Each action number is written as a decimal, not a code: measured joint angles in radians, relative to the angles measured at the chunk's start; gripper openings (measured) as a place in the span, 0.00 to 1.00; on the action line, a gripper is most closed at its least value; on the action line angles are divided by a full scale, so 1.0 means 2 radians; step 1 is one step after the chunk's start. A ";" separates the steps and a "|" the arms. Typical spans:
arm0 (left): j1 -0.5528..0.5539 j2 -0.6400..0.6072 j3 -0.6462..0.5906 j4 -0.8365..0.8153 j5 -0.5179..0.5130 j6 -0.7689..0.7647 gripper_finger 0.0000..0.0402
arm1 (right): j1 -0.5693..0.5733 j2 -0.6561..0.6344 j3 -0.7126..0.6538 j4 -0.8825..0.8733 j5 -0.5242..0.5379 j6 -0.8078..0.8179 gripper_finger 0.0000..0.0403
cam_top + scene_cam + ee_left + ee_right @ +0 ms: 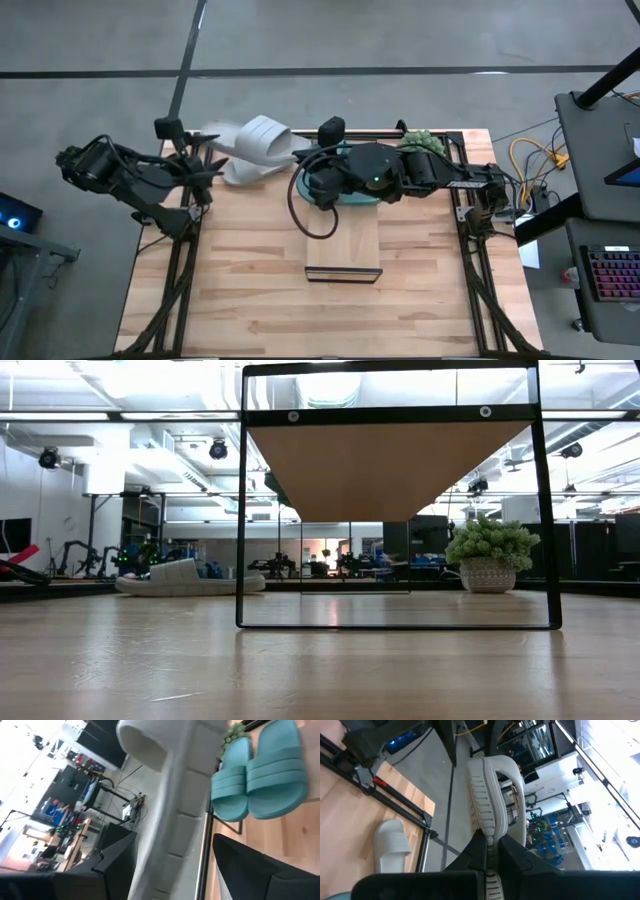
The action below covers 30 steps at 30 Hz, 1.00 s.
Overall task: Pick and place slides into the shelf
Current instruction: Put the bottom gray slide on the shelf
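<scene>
One light grey slide (255, 140) is held in the air over the table's far left by my right gripper (492, 847), which is shut on it. My left gripper (205, 165) is open at this slide's left end, with the slide (170, 805) passing between its fingers; I cannot tell whether they touch it. A second grey slide (240, 175) lies flat on its sole on the table below. Two teal slides (260, 770) lie side by side at the far end of the shelf (343, 245), mostly hidden under my right arm in the high view. My right gripper pinches the grey slide's sole at one end (487, 832) between its two fingers. The fingers come about level from the table's right. The slide is about level, its strap (515, 780) facing up, lifted clear of the table.
A small potted plant (490, 555) stands at the table's far right. The shelf's dark frame (395, 510) rises in the middle of the table. Cables and a keyboard lie beyond the right edge. Bare wood (250, 300) spreads along the near side.
</scene>
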<state>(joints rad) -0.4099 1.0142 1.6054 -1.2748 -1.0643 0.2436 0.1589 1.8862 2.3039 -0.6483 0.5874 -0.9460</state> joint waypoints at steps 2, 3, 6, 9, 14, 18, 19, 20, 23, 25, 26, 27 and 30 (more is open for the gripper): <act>0.000 0.002 0.000 0.000 -0.009 0.000 0.60 | 0.000 0.000 0.000 0.000 -0.009 0.006 0.03; 0.000 0.003 0.000 0.000 -0.013 0.000 0.60 | 0.001 0.000 0.000 0.000 -0.014 0.010 0.03; 0.002 0.007 0.000 0.000 -0.024 0.000 0.60 | 0.002 -0.001 0.000 -0.001 -0.026 0.017 0.03; 0.002 0.007 0.000 0.000 -0.024 -0.001 0.60 | 0.004 -0.001 0.000 -0.001 -0.026 0.016 0.03; 0.002 0.006 0.000 0.000 -0.025 -0.001 0.60 | 0.006 -0.004 0.000 -0.003 -0.026 0.016 0.03; 0.002 0.006 0.000 0.000 -0.024 -0.001 0.60 | 0.008 -0.007 0.000 -0.003 -0.025 0.015 0.03; 0.002 0.007 0.000 0.001 -0.024 -0.001 0.59 | 0.008 -0.007 0.000 -0.003 -0.025 0.015 0.03; 0.002 0.007 0.000 0.004 -0.024 -0.001 0.57 | 0.009 -0.008 0.000 -0.003 -0.025 0.015 0.03; 0.002 0.011 0.000 0.005 -0.024 -0.001 0.47 | 0.010 -0.009 0.000 -0.003 -0.032 0.016 0.03; 0.002 0.013 0.000 0.005 -0.023 -0.001 0.38 | 0.010 -0.009 0.000 -0.003 -0.034 0.020 0.03; 0.002 0.015 0.000 0.004 -0.022 0.000 0.32 | 0.010 -0.009 0.000 -0.003 -0.034 0.022 0.03; 0.002 0.017 0.000 0.004 -0.022 0.000 0.26 | 0.010 -0.009 0.000 -0.003 -0.034 0.023 0.03; 0.002 0.022 -0.001 0.001 -0.019 0.002 0.10 | 0.010 -0.012 0.000 -0.002 -0.033 0.023 0.03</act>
<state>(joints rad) -0.4061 1.0590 1.6039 -1.2728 -1.1023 0.2478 0.1783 1.8631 2.3039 -0.6520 0.5208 -0.8993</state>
